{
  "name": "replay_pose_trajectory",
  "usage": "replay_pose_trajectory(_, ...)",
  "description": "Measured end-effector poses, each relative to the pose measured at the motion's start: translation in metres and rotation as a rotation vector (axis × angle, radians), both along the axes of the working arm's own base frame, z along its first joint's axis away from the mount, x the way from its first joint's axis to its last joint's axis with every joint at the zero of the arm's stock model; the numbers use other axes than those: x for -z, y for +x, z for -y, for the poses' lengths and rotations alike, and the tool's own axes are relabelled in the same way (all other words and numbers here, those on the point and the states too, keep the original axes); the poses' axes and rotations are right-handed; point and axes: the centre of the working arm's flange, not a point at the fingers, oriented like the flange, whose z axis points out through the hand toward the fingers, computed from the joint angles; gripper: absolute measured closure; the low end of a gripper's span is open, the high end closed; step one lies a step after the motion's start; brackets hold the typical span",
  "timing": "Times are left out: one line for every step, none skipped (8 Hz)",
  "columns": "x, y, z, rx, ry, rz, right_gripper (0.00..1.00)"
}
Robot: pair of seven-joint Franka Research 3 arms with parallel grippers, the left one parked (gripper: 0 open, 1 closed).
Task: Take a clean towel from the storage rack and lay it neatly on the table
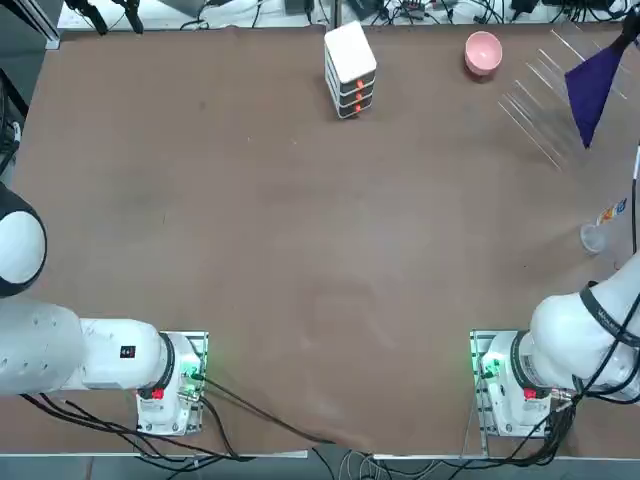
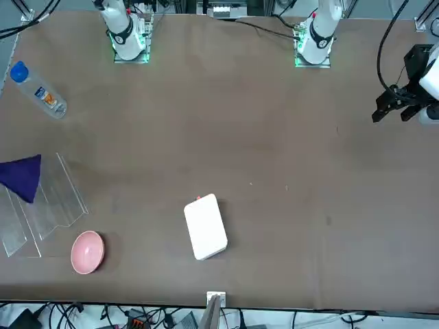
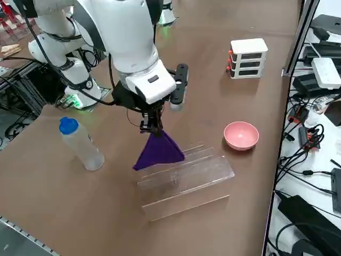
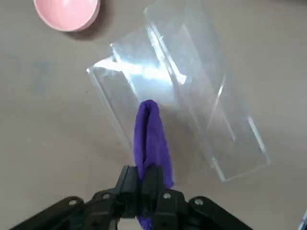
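Right gripper (image 3: 151, 128) pinches the towel (image 3: 157, 151) by its top, hanging clear above the storage rack (image 3: 184, 178) for carrying tableward.

A robotics lab: two white arms bolted by green-lit bases (image 1: 500, 385) to one broad brown table (image 1: 280, 230), black cables (image 1: 250, 425) trailing off its edge, aluminium framing (image 3: 21, 80) beside it, and power adapters (image 3: 327, 72) with tangled leads strewn along a side bench
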Motion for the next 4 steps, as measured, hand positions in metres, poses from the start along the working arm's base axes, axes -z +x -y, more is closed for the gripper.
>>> replay_pose_trajectory(0.005, -0.005, -0.007, 0.02, 0.015, -0.022, 0.95)
replay_pose_trajectory(0.013, -0.009, -0.019, 0.038, 0.029, -0.045, 0.95)
replay_pose_trajectory(0.02, -0.011, -0.038, 0.043, 0.038, -0.066, 0.95)
replay_pose_trajectory(0.027, -0.013, -0.062, 0.05, 0.044, -0.088, 0.95)
